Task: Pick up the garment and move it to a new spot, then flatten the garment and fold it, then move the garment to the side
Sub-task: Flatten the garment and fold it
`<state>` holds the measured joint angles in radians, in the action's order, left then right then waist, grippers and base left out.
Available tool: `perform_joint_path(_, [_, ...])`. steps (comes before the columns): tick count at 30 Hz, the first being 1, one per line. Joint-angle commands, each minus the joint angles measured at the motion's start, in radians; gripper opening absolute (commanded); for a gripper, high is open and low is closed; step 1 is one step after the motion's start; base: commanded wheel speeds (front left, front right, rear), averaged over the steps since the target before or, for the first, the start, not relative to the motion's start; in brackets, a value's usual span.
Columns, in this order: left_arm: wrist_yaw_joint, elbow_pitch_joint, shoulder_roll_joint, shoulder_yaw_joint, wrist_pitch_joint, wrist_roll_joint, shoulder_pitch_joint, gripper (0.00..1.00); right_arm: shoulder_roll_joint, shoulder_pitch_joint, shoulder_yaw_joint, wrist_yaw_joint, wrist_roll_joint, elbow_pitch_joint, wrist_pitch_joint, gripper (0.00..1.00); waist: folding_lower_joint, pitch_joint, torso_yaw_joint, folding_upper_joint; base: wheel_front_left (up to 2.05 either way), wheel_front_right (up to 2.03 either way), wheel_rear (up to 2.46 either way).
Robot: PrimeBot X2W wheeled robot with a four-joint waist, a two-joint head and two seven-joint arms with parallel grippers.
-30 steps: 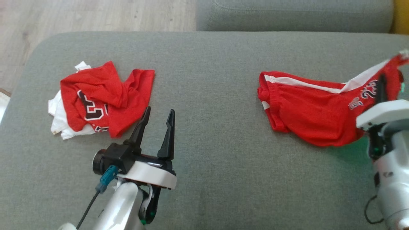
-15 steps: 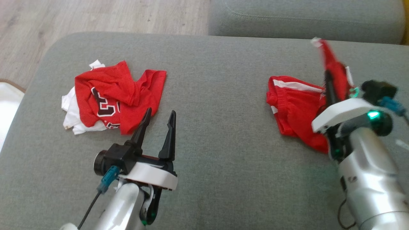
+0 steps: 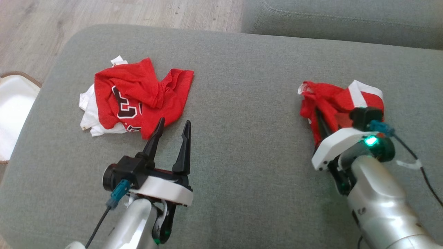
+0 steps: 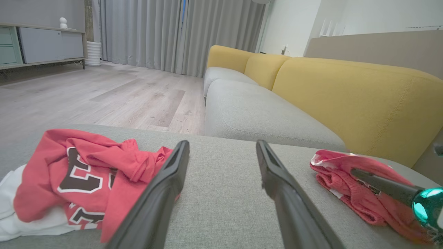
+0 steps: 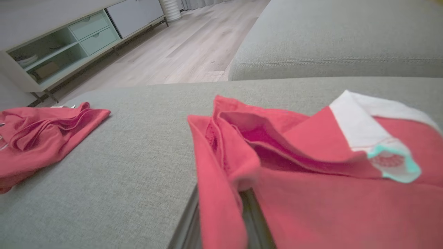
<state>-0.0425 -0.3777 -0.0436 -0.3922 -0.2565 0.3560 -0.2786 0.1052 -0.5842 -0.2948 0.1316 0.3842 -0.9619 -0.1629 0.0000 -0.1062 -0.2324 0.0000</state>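
The right gripper (image 3: 321,121) is clamping the bunched shorts (image 3: 328,98), which are lying just ahead of it; the left gripper (image 3: 172,128), fingers apart, is hovering well apart.

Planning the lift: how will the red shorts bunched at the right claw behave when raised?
Probably very floppy: the red shorts lie crumpled in soft folds around the right claw. Likely light, as thin fabric drapes over the claw's fingers. Loose parts will probably hang and drag on the grey cushion.

Grey cushion (image 3: 242,162): red jersey (image 3: 138,98) on L, red shorts (image 3: 330,98) on R.
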Motion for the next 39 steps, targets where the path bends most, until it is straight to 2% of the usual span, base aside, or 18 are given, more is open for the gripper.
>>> perform_joint_path(1, [0.007, 0.026, -0.007, 0.024, -0.005, 0.01, -0.035, 1.0, -0.024, -0.023, -0.039, -0.001, 0.015, 0.013, -0.012, 0.0, 0.0, 0.003, 0.003, 0.0, 0.0, 0.0, 0.0])
perform_joint_path(2, [0.009, 0.025, -0.007, 0.025, -0.005, 0.011, -0.034, 1.0, -0.027, -0.023, -0.051, -0.001, 0.02, 0.007, -0.018, 0.89, 0.0, 0.004, 0.006, 0.0, 0.0, 0.0, 0.0])
perform_joint_path(3, [0.01, 0.024, -0.007, 0.027, -0.005, 0.011, -0.034, 1.0, -0.03, -0.024, -0.061, -0.001, 0.028, 0.002, -0.023, 1.0, 0.0, 0.006, 0.009, 0.0, 0.0, 0.0, 0.0])
perform_joint_path(9, [0.012, 0.021, -0.007, 0.04, -0.005, 0.008, -0.03, 1.0, -0.049, -0.022, -0.168, -0.001, 0.091, 0.027, -0.039, 1.0, 0.0, 0.025, 0.054, 0.0, 0.0, 0.0, 0.0])
perform_joint_path(14, [0.009, 0.031, -0.007, 0.064, -0.005, -0.003, -0.025, 1.0, -0.051, -0.023, -0.235, -0.001, 0.13, 0.111, -0.07, 1.0, 0.0, 0.044, 0.113, 0.0, 0.0, 0.0, 0.0])
perform_joint_path(16, [0.01, 0.04, -0.007, 0.073, -0.005, -0.009, -0.022, 1.0, -0.028, -0.025, -0.239, -0.001, 0.113, 0.156, -0.085, 1.0, 0.0, 0.051, 0.137, 0.0, 0.0, 0.0, 0.0])
perform_joint_path(20, [0.011, 0.062, -0.007, 0.089, -0.005, -0.016, -0.014, 1.0, 0.023, 0.003, -0.166, -0.001, 0.076, 0.256, -0.097, 1.0, 0.0, 0.062, 0.183, 0.0, 0.0, 0.0, 0.0])
perform_joint_path(24, [0.011, 0.087, -0.007, 0.103, -0.005, -0.019, -0.008, 1.0, 0.066, 0.066, -0.024, -0.001, -0.009, 0.385, -0.098, 1.0, 0.0, 0.067, 0.221, 0.0, 0.0, 0.0, 0.0])
perform_joint_path(26, [0.015, 0.096, -0.007, 0.112, -0.005, -0.021, 0.001, 1.0, 0.061, 0.115, 0.062, -0.001, -0.048, 0.45, -0.098, 1.0, 0.0, 0.069, 0.237, 0.0, 0.0, 0.0, 0.0])
perform_joint_path(28, [0.015, 0.099, -0.007, 0.115, -0.005, -0.022, 0.006, 1.0, 0.055, 0.141, 0.099, -0.001, -0.069, 0.48, -0.099, 1.0, 0.0, 0.069, 0.243, 0.0, 0.0, 0.0, 0.0])
perform_joint_path(33, [0.013, 0.114, -0.007, 0.13, -0.005, -0.027, 0.038, 1.0, -0.004, 0.272, 0.233, -0.001, -0.157, 0.605, -0.099, 1.0, 0.0, 0.064, 0.268, 0.0, 0.0, 0.0, 0.0])
perform_joint_path(39, [0.013, 0.114, -0.007, 0.147, -0.005, -0.033, 0.087, 1.0, -0.049, 0.387, 0.277, -0.001, -0.207, 0.662, -0.099, 1.0, 0.0, 0.054, 0.278, 0.0, 0.0, 0.0, 0.0])
